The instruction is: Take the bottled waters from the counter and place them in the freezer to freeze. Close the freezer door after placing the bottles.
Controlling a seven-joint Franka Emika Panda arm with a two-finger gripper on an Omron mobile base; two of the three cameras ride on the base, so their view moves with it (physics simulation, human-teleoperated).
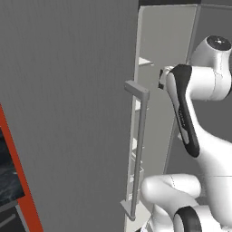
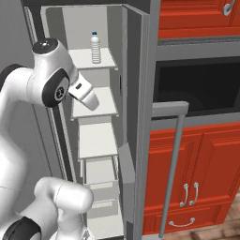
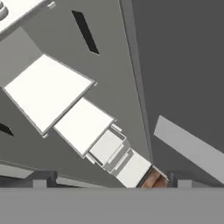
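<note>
Gripper (image 3: 109, 180) open — bottled water (image 2: 95, 48) on shelf above.

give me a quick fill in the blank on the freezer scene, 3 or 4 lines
1. One bottled water stands upright on the ____ white shelf of the freezer.
2. Its cap is ____.
3. The freezer door stands ____.
4. The tool is open and holds ____.

Missing words: top; blue; open; nothing
</note>
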